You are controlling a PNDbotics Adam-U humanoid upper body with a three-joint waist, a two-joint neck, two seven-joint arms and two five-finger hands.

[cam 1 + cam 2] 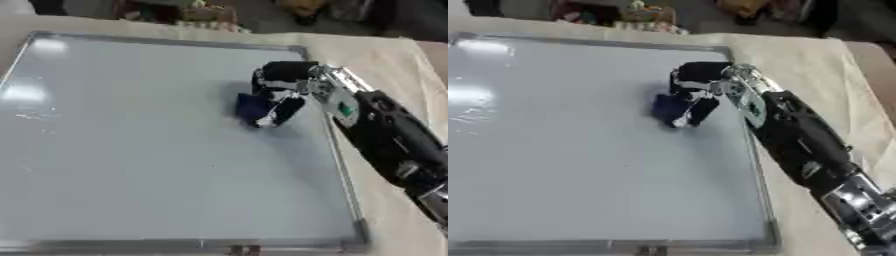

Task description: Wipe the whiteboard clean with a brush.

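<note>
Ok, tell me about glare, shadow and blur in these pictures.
Left eye view: bright glare patches on the whiteboard near its upper left; a soft shadow beside the right robot hand and the blue brush. Right eye view: same glare; overall soft.

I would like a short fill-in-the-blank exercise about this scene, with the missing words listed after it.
1. The right hand is holding a dark ____ brush.
2. The brush is pressed against the ____.
3. The hand is working near the board's ____ edge.
4. The robot's ____ hand is not in view.

Missing words: blue; whiteboard; right; left
</note>
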